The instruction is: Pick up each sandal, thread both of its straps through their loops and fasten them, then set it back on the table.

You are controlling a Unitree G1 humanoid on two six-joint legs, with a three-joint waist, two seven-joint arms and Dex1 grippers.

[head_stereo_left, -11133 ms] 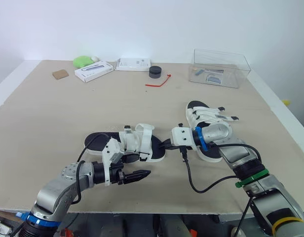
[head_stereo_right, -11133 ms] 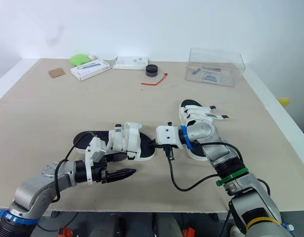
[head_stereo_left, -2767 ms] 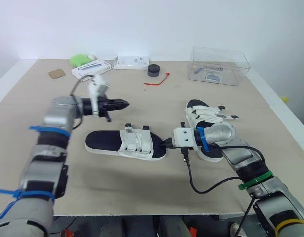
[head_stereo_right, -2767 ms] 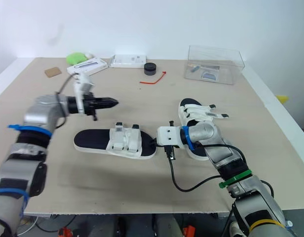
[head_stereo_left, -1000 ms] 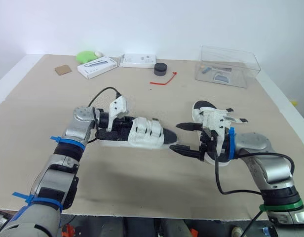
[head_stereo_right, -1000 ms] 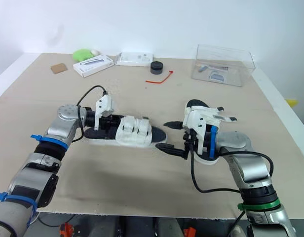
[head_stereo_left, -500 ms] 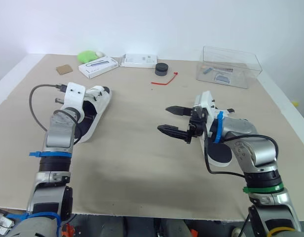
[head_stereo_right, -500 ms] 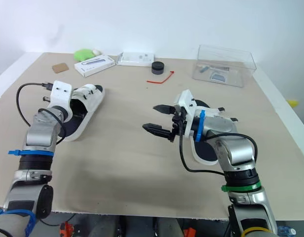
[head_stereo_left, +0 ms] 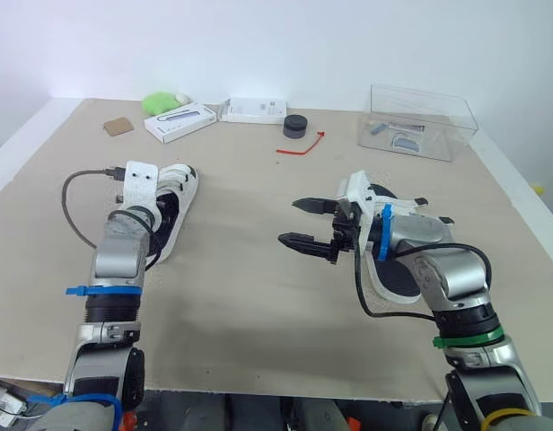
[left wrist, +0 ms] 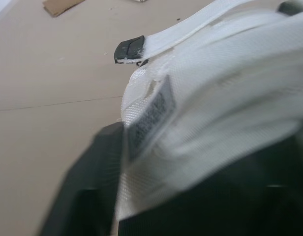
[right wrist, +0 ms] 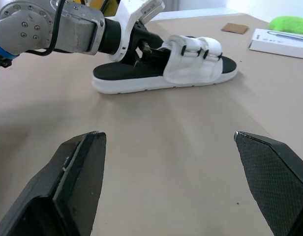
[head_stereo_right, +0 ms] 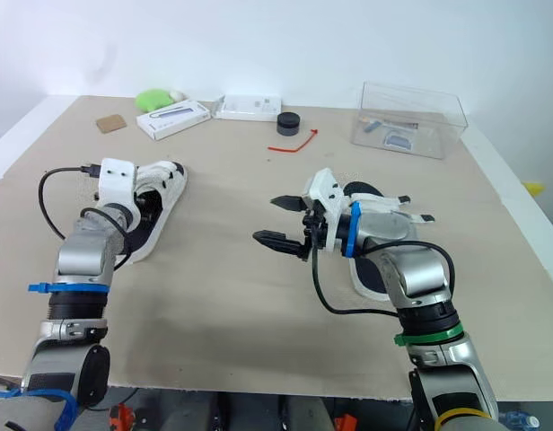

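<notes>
Left tool (right wrist: 145, 53) at white-strapped black-soled sandal (right wrist: 193, 61), grip indiscernible. Right tool (head_stereo_left: 290, 223) spread; pointing away from loose-strapped second sandal (head_stereo_left: 398, 280).

On the worktop (head_stereo_left: 241, 296), the left sandal (head_stereo_left: 173, 206) lies near the left edge and the right sandal (head_stereo_left: 398, 280) towards the right edge, well apart. The right gripper (head_stereo_left: 288, 222) hangs between them, nearer the right sandal. Along the back edge, from left to right, lie:

- a cardboard piece (head_stereo_left: 118, 126)
- a rounded object (head_stereo_left: 160, 101) behind a long box (head_stereo_left: 179, 122)
- a flat box (head_stereo_left: 255, 109)
- a round puck (head_stereo_left: 294, 126) with a twist tie (head_stereo_left: 299, 144) just before it
- a plastic container (head_stereo_left: 418, 121) near the back right corner, with small items inside
</notes>
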